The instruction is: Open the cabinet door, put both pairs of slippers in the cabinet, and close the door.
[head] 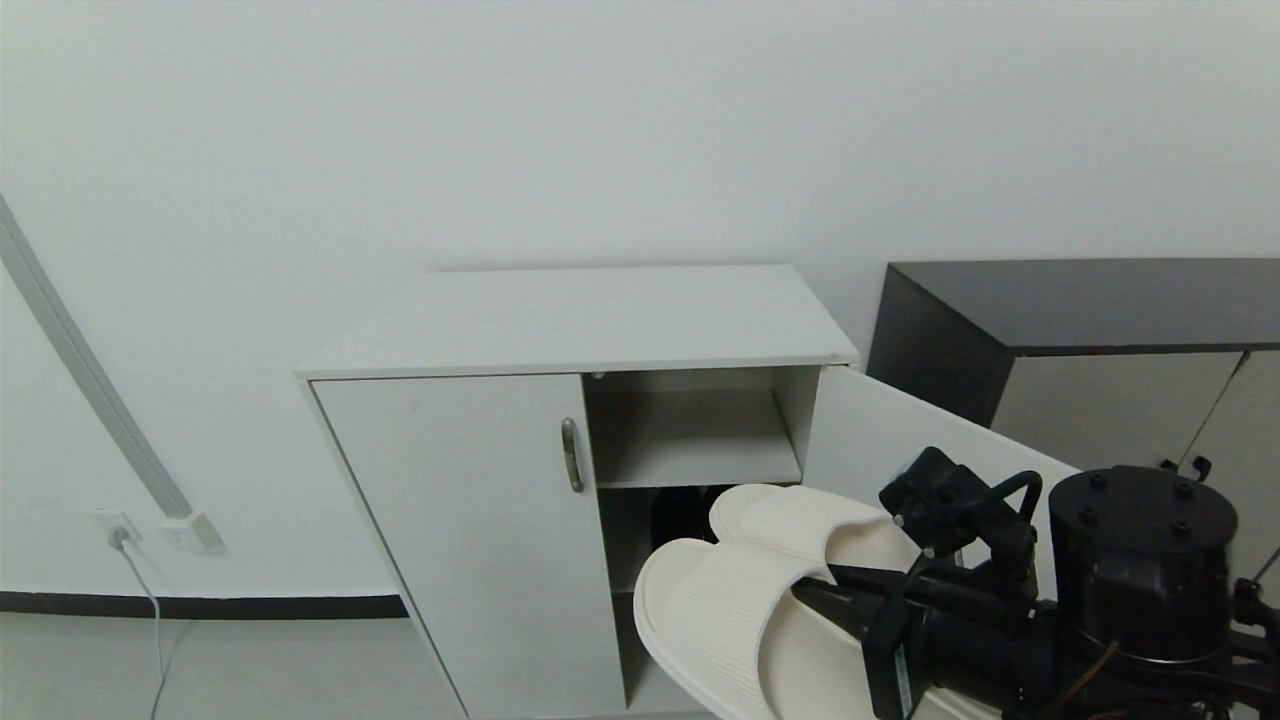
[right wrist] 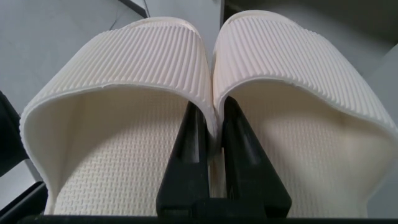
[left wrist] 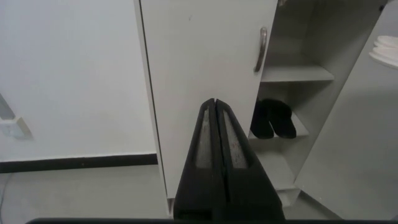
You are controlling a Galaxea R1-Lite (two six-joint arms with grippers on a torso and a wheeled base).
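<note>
The white cabinet (head: pixel 580 320) stands against the wall with its right door (head: pixel 880 430) swung open and its left door (head: pixel 450 520) closed. My right gripper (right wrist: pixel 214 118) is shut on a pair of cream ribbed slippers (right wrist: pixel 143 93), pinching their adjoining inner walls. It holds the cream slippers (head: pixel 720 610) in front of the open compartment, toes toward the shelves. A black pair of slippers (left wrist: pixel 273 118) lies on a lower shelf inside. My left gripper (left wrist: pixel 215 102) is shut and empty, facing the closed left door near its handle (left wrist: pixel 262 48).
A black-topped cabinet (head: pixel 1050 310) stands close to the right, behind the open door. The upper shelf (head: pixel 690 440) is bare. At the left, a wall outlet (head: pixel 118 525) with a cable hangs above the grey floor.
</note>
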